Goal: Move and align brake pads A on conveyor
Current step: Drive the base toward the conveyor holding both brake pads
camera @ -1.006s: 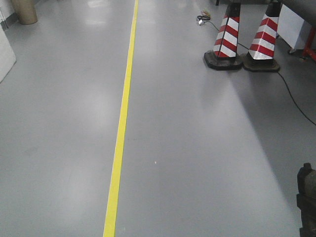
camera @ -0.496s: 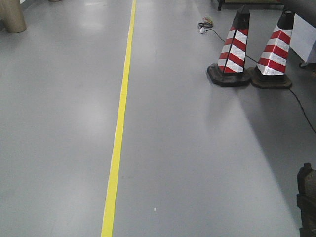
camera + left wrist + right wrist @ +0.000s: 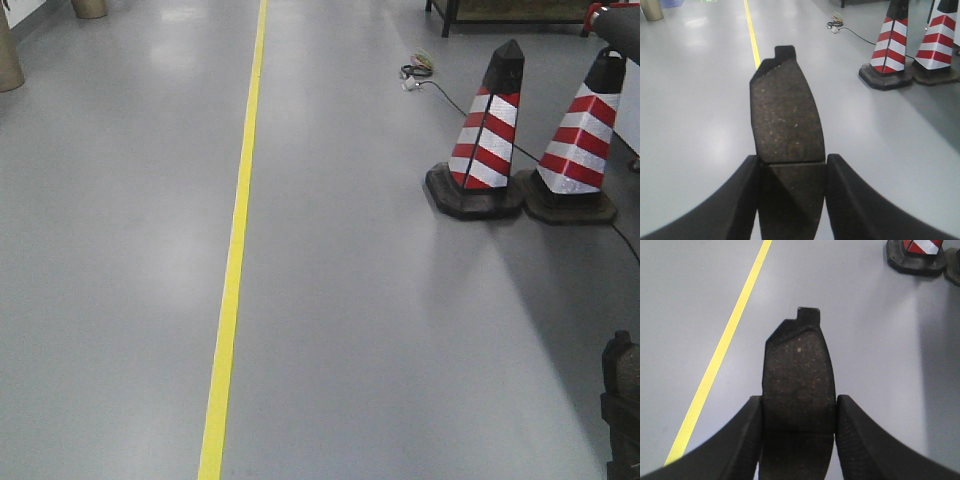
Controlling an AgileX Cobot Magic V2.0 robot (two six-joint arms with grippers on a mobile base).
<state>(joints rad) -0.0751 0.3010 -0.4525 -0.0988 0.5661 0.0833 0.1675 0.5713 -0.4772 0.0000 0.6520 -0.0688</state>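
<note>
Risk first. Each pad is gripped only at its near end, with most of its length jutting forward past my fingers. A jolt from the mobile base could pivot or slip one, and it would drop to the grey floor [image 3: 400, 330] with nothing beneath to catch it. A pad twisted in the grip would also land crooked on the conveyor, which no view shows. The striped cones [image 3: 488, 150] and a loose cable [image 3: 440, 95] lie right of front and could snag the base if it veers.

Pose: my left end effector [image 3: 792, 162] pinches one brake pad [image 3: 785, 115] across its width, friction face up, tab pointing away. My right end effector [image 3: 799, 401] clamps the second brake pad [image 3: 799, 365] likewise. Both wrists face forward over the floor, near the yellow line [image 3: 232, 280].
</note>
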